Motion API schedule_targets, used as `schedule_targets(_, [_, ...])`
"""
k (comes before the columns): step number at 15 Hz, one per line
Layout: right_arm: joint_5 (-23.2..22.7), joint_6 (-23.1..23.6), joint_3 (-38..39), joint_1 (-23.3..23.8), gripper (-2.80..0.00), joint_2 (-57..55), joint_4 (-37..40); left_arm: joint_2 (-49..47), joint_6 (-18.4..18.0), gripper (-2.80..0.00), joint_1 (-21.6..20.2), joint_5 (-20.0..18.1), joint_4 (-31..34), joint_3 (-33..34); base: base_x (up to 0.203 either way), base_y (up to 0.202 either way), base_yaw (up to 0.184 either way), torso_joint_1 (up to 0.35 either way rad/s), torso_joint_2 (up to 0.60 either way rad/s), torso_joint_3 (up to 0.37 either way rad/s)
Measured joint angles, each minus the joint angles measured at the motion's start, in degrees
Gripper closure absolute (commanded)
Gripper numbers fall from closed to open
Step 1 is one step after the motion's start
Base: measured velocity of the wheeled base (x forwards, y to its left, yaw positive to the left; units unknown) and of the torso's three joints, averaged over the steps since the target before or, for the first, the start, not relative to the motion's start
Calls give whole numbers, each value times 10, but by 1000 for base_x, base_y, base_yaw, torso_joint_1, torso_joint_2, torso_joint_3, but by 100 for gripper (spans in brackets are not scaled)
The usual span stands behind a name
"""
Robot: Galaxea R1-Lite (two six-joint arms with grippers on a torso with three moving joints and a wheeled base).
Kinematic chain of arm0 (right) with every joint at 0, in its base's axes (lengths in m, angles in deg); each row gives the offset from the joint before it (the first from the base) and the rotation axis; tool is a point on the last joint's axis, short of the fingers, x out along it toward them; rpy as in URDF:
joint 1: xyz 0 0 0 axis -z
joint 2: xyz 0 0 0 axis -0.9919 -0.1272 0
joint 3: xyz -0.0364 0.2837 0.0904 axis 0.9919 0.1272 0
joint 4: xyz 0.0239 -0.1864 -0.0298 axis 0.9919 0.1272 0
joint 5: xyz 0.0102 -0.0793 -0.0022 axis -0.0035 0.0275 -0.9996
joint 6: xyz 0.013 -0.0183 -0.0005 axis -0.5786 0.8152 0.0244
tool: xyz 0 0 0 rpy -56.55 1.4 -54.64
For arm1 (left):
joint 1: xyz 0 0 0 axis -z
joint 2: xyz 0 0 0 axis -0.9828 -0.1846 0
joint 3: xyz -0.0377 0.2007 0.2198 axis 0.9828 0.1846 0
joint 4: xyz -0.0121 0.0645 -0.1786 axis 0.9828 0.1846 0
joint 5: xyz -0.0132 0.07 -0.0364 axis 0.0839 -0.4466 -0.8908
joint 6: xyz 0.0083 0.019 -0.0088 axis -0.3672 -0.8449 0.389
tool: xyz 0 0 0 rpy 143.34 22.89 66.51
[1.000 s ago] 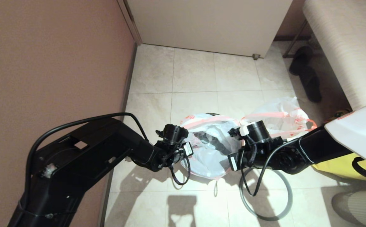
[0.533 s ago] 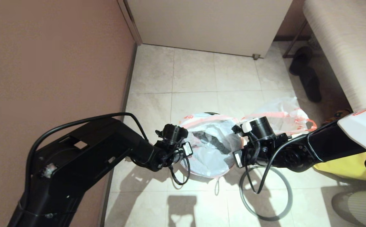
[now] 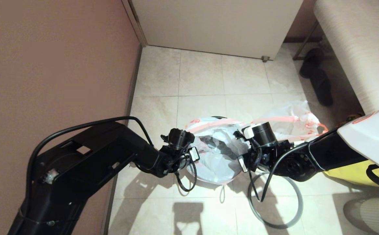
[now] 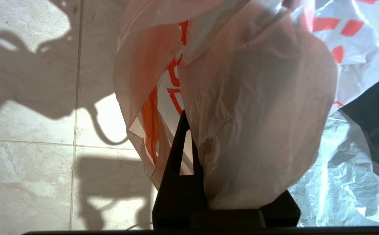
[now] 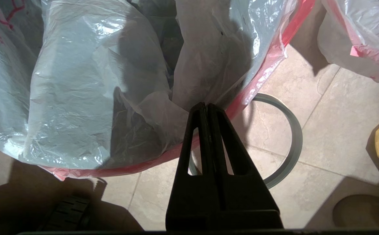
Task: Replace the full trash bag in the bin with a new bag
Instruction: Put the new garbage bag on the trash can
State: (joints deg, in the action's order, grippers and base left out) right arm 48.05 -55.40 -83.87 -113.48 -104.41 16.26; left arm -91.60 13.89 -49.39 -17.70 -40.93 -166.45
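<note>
The new bag (image 3: 215, 153), red-printed translucent film with a pink-red band, hangs open in the black bin (image 3: 220, 117), which is mostly hidden under it. My left gripper (image 4: 223, 124) is at the bag's left rim, shut on a bunched fold of film (image 4: 251, 130); only one finger (image 4: 179, 147) shows. At the right rim, my right gripper (image 5: 205, 106) is shut, with film drawn into its fingertips. The full trash bag (image 3: 290, 120) lies on the floor right of the bin.
The bin's grey hoop (image 3: 295, 209) lies flat on the tiles in front of the bin to its right. A yellow fabric bag (image 3: 356, 171) sits at the right. A brown wall (image 3: 55, 65) runs along the left and a door (image 3: 215, 23) stands behind.
My right gripper swung a little right, then came back left over the bin, pulling the bag's right rim with it. The left arm has not moved.
</note>
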Motion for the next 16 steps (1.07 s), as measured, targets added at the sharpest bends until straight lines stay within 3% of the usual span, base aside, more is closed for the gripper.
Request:
schedule_targets(11, [7, -18, 37, 3, 0, 10, -1, 1, 0, 0, 0, 0, 0, 2, 0, 0, 0, 0, 0, 0])
schedule_targets(16, [7, -16, 31, 0, 0, -5, -37, 1, 1, 0, 0, 0, 0, 2, 0, 0, 0, 0, 0, 0])
